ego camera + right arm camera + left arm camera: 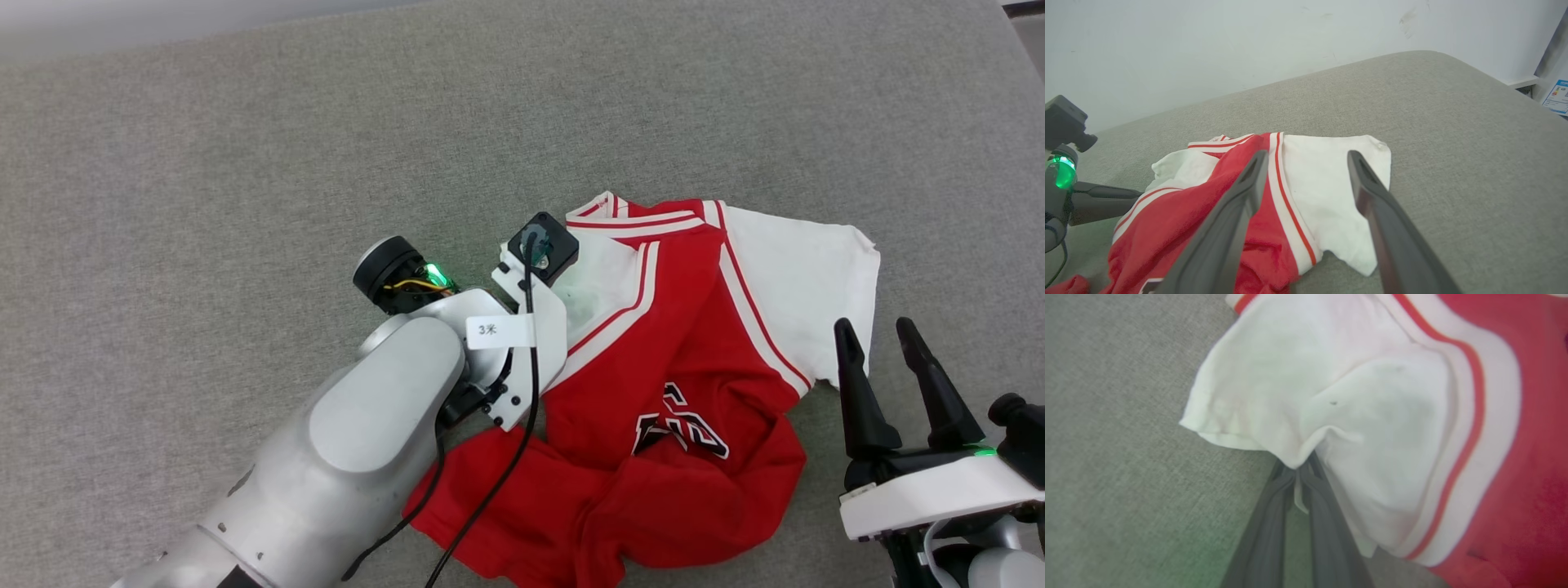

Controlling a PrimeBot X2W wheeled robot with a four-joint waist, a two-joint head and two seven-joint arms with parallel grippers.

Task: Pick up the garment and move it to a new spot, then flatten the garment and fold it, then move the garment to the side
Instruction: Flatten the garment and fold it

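The garment (686,359), a red jersey with white sleeves and striped trim, lies crumpled on the grey surface (245,163). Black white-outlined letters show on its front. In the left wrist view my left gripper (1299,471) is shut on a pinch of the garment's (1372,416) white sleeve edge, with cloth bunched between the fingertips. In the head view the left wrist (531,278) covers those fingers. My right gripper (873,327) stands open near the other white sleeve, apart from it. From the right wrist, its open fingers (1249,196) frame the garment (1306,183).
The grey cloth surface stretches wide to the left and back of the garment. A pale wall (1249,49) rises behind it. Past the surface's right edge sit a ledge and a printed label (1557,96). A black cable (498,482) hangs over the garment's red hem.
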